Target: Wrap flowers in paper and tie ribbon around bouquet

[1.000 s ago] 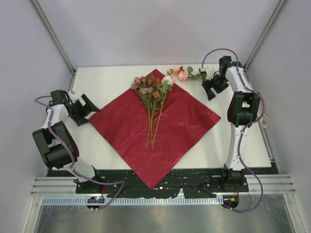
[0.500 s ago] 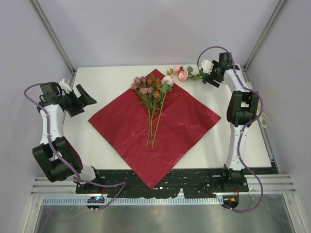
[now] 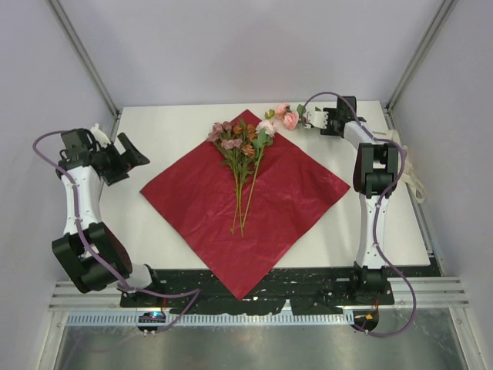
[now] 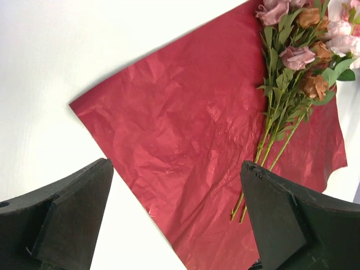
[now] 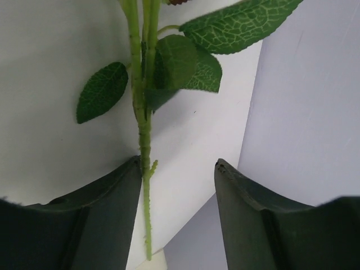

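From above, the paper (image 3: 293,200) lies flat as a diamond on the table (image 3: 169,123). The main flowers (image 3: 240,146) rest on its far half, their stems pointing toward its middle. A stray stem (image 3: 286,118) with pink blooms lies on the table just beyond the paper's far corner. The right gripper (image 3: 314,118) sits at its bare end. The left gripper (image 3: 129,158) hangs just off the paper's left corner.

In the left wrist view, we see its fingers spread wide and empty. This view shows the paper's crinkles and its left corner lying flat, and some of the stray stem's blooms.

In the right wrist view, the stalk runs between the fingers, close against one finger (image 5: 101,208), with a gap on the other side. The jaws stand apart, not yet clamping. We judge it best to centre the stalk, pinch below the leaves (image 5: 180,62), and lift the stem clear before carrying it to the bunch. Only this view shows that gap. The paper is out of its sight.
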### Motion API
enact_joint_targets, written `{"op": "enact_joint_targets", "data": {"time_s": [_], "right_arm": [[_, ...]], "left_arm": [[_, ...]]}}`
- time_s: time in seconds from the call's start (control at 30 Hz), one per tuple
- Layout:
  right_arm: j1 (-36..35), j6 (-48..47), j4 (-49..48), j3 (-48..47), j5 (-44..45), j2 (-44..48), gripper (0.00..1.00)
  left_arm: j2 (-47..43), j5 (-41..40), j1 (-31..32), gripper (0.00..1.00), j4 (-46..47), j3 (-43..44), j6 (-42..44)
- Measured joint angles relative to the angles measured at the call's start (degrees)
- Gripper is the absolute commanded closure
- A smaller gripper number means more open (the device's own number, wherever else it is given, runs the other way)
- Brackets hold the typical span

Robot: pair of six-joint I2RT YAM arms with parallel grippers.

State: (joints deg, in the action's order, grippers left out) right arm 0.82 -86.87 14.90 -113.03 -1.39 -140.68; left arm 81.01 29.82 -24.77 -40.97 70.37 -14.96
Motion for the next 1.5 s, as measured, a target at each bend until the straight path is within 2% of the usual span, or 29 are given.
{"op": "enact_joint_targets", "data": {"time_s": [0.03,0.07,0.1,0.13,0.17,0.2,0.33,0.57,0.73,0.93,1.1,1.2,1.27,1.37,1.5], "right_arm": [[0.0,-0.8,-1.2,-0.1,0.3,-0.4,0.52],[0.0,-1.7,-1.9,-0.7,0.4,-1.2,0.55],[0.0,-2.4,-2.4,-1.5,0.5,-2.0,0.65],[0.0,-3.1,-2.5,-2.8,0.5,-3.1,0.71],[-0.1,-3.4,-2.6,-4.1,0.6,-4.2,0.87],[-0.1,-3.7,-2.8,-5.1,0.6,-5.2,0.94],[-0.3,-2.7,-3.5,-5.8,0.3,-5.9,0.94],[-0.2,10.1,-3.7,-6.5,-2.4,-4.3,0.94],[0.1,19.1,-3.7,-3.0,-6.1,4.3,0.94],[0.3,33.9,-2.9,-4.2,-11.5,17.9,0.94],[0.5,54.3,1.4,-7.5,-20.2,26.9,0.94],[0.3,72.0,3.0,-5.2,-26.6,32.4,0.94],[0.0,83.4,1.1,1.0,-29.9,36.7,0.94],[-2.2,102.6,-5.2,18.0,-32.4,44.6,0.94],[-9.3,117.3,-9.8,31.6,-32.2,46.1,0.94]], "left_arm": [[0.0,-0.4,0.0,0.00,-0.1,0.4,0.0],[0.0,-0.9,0.0,0.00,-0.2,0.8,0.0],[-0.2,-1.4,0.0,0.00,-0.2,1.1,0.0],[-0.4,-1.7,-0.1,0.00,-0.3,1.4,0.0],[-0.7,-2.1,-0.2,0.00,-0.5,1.6,0.0],[-0.9,-2.5,-0.2,0.00,-0.7,1.9,0.0],[-1.2,-3.1,-0.4,0.00,-1.3,3.3,0.0],[-1.2,-3.0,-0.4,0.00,-1.5,4.7,0.0],[-1.3,-2.7,-0.4,0.00,-1.5,4.7,0.1],[-3.1,-1.8,-0.4,0.00,-1.2,4.7,0.5],[-6.2,0.9,-0.4,0.00,-0.3,4.6,0.7],[-8.7,3.2,-0.4,0.00,1.9,2.8,1.1],[-10.4,4.6,-0.4,0.00,2.7,1.0,1.5],[-12.6,6.0,-0.4,0.00,3.6,-1.8,1.9],[-15.1,6.7,-0.3,0.00,4.1,-5.2,2.5]]}}
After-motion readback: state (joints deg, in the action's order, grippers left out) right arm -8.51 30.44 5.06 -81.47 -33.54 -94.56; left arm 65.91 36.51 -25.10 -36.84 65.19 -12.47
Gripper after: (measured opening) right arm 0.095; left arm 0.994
